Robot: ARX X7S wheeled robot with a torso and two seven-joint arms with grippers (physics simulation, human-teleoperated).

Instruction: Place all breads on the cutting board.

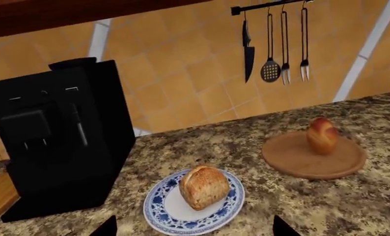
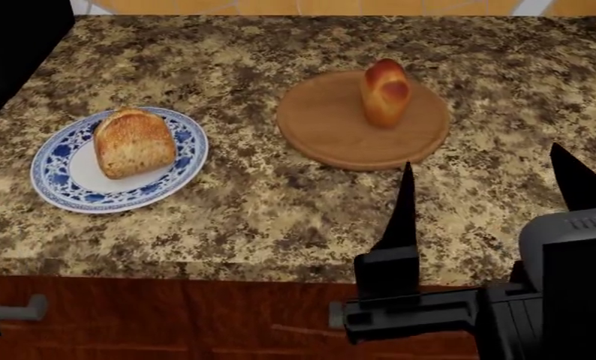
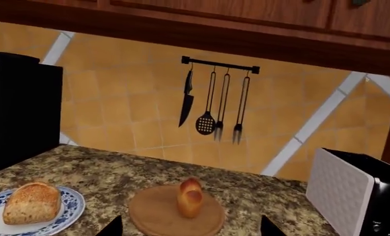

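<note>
Head view shows both breads unmoved: loaf (image 2: 133, 142) on the plate (image 2: 58, 180), roll (image 2: 385, 91) on the disc (image 2: 323, 127); right gripper (image 2: 483, 191) spread, empty; left gripper's state unclear; next likely grasping the roll

Bare counter (image 2: 268, 202) lies between plate (image 2: 52, 176) and disc (image 2: 318, 139); the coffee machine (image 1: 57, 132) stands off to the plate's left.

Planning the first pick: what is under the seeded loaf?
The seeded loaf lies on a blue-and-white plate on the counter, not on a cutting board. The plate's centre beneath it is hidden.
</note>
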